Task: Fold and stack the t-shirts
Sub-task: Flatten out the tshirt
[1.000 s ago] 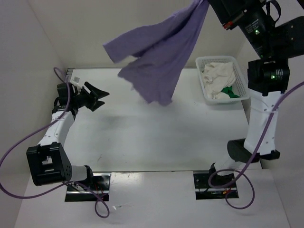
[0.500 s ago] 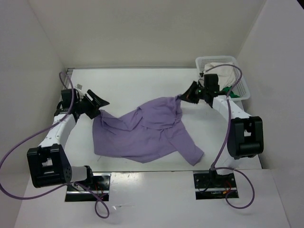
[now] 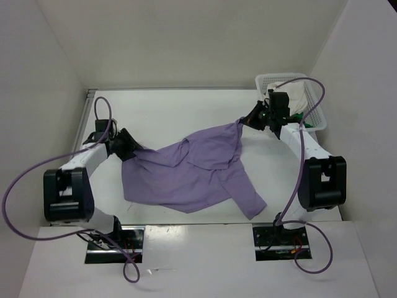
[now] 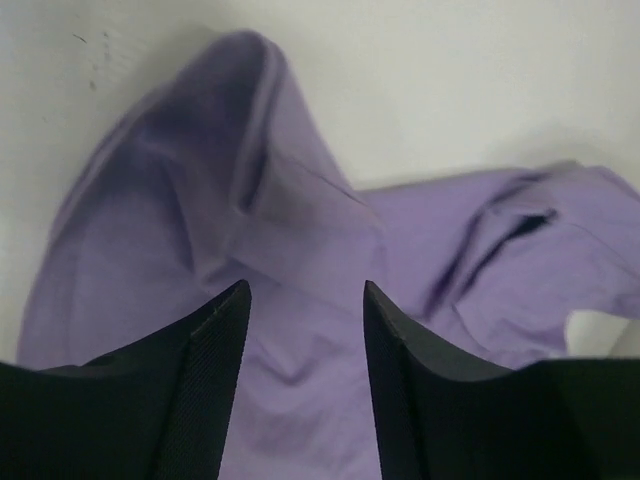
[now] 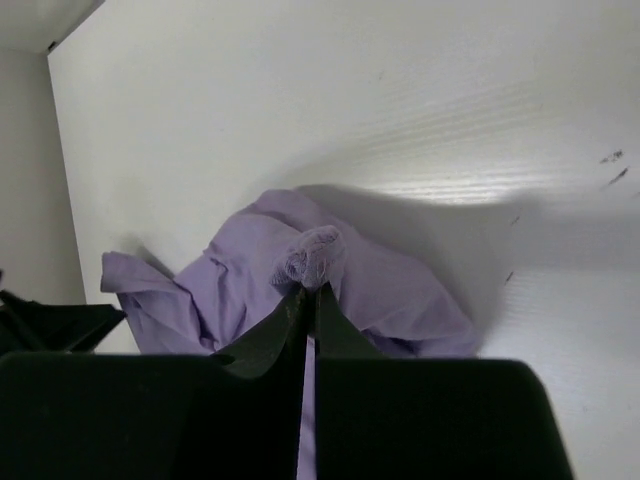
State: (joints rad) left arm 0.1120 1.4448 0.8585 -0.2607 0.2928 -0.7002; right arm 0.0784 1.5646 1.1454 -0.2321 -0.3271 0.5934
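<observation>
The lavender t-shirt (image 3: 186,177) lies crumpled across the middle of the table. My right gripper (image 3: 245,121) is shut on its far right edge, and a bunched tuft of purple cloth shows at its fingertips (image 5: 308,287). My left gripper (image 3: 133,148) sits low at the shirt's left edge. Its jaws stand open, with purple cloth (image 4: 200,180) lying under and between the two fingers (image 4: 305,285). The cream t-shirt (image 3: 299,93) and a bit of the green t-shirt (image 3: 299,116) lie in the basket at the back right.
The white mesh basket (image 3: 282,77) stands in the back right corner, just behind my right wrist. White walls close in the table on the left, back and right. Purple cables loop from both arms near the front edge.
The lavender shirt, first held high in the air by my right gripper, has come down onto the table. My left gripper has moved onto its left edge and its jaws have narrowed.
</observation>
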